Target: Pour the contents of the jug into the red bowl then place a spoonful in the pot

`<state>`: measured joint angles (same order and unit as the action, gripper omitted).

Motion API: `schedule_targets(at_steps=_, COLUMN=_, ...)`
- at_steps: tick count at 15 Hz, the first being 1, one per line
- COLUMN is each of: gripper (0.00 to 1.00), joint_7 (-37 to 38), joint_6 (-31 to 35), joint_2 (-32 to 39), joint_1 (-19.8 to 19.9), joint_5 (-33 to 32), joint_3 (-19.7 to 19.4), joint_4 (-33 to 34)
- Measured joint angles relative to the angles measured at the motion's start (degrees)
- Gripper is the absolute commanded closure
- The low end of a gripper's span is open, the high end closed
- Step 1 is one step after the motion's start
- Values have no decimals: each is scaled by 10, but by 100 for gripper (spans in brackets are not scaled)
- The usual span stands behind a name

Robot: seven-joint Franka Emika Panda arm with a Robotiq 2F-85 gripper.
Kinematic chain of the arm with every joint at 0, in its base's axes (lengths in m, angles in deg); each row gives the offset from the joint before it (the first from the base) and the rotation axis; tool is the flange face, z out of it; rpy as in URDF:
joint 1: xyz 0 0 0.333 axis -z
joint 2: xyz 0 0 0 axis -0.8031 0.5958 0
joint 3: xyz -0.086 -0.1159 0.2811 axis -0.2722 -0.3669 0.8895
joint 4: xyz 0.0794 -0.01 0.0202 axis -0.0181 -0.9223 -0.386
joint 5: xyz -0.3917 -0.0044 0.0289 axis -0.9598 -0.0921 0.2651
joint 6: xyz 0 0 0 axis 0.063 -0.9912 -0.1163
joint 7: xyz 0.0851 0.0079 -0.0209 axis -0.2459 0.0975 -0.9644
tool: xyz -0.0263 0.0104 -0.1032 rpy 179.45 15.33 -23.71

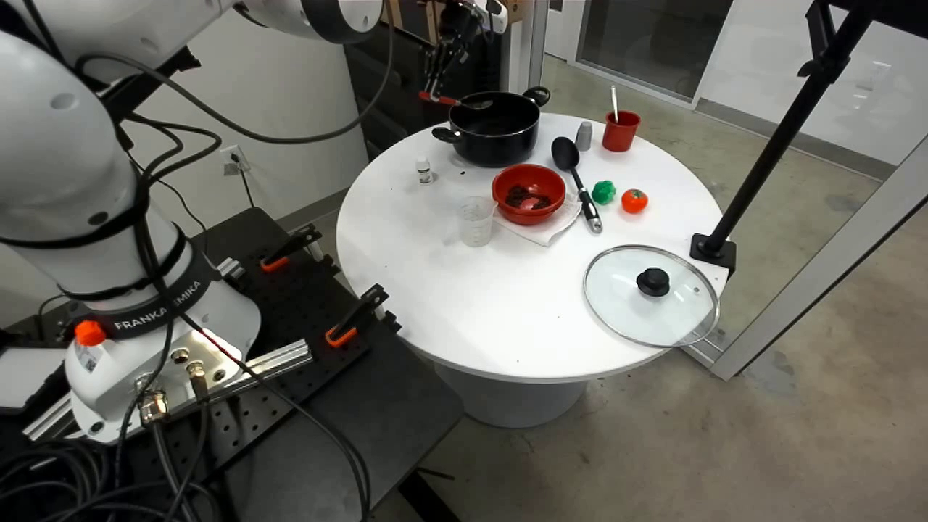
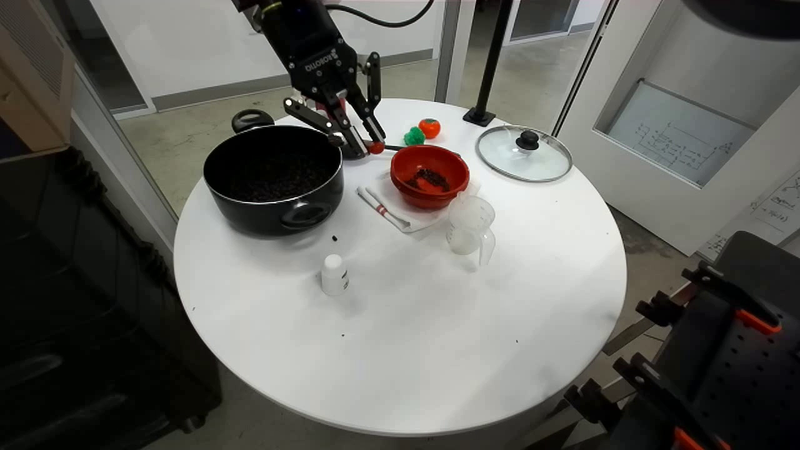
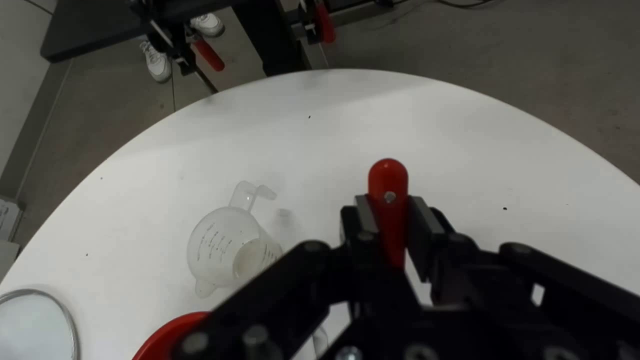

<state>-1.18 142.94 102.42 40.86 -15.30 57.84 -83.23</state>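
In an exterior view, the nearest thing on the white desk (image 1: 464, 304) is a glass lid (image 1: 645, 310), lying at the lower right of the frame. A little farther, about the middle of the frame, the clear jug (image 1: 476, 223) stands upright. Just behind it, more to the right, is the red bowl (image 1: 528, 217), which sits on a white cloth (image 1: 549, 232) and has dark pieces (image 1: 527, 197) at its bottom. On the right of the bowl there are a tomato (image 1: 634, 201), a small green object (image 1: 603, 192) and a black serving spoon (image 1: 586, 203). Farther, in the upper middle of the frame, stands the black pot (image 1: 500, 151); in an exterior view, dark pieces (image 2: 281, 178) are seen inside it too. Near the pot is the claw (image 3: 389, 212), which pinches a red-handled spoon (image 3: 388, 177), as the wrist view shows right of its centre. In an exterior view, the head of this spoon appears at the upper left rim of the pot; whether the two touch, I cannot tell.
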Motion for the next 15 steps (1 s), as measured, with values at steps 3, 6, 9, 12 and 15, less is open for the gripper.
schedule_targets(at_steps=3, gripper=95, joint_7=26, joint_6=-4, joint_2=-1, joint_1=14, joint_5=28, joint_3=13, joint_4=-2)
schedule_targets(at_steps=6, gripper=80, joint_7=42, joint_6=1, joint_2=1, joint_1=21, joint_5=40, joint_3=18, joint_4=3)
schedule_targets(at_steps=9, gripper=80, joint_7=43, joint_6=10, joint_2=-2, joint_1=22, joint_5=41, joint_3=19, joint_4=4)
schedule_targets(at_steps=12, gripper=80, joint_7=44, joint_6=11, joint_2=-2, joint_1=22, joint_5=41, joint_3=20, joint_4=4)
schedule_targets(at_steps=15, gripper=95, joint_7=44, joint_6=9, joint_2=0, joint_1=21, joint_5=41, joint_3=19, joint_4=7)
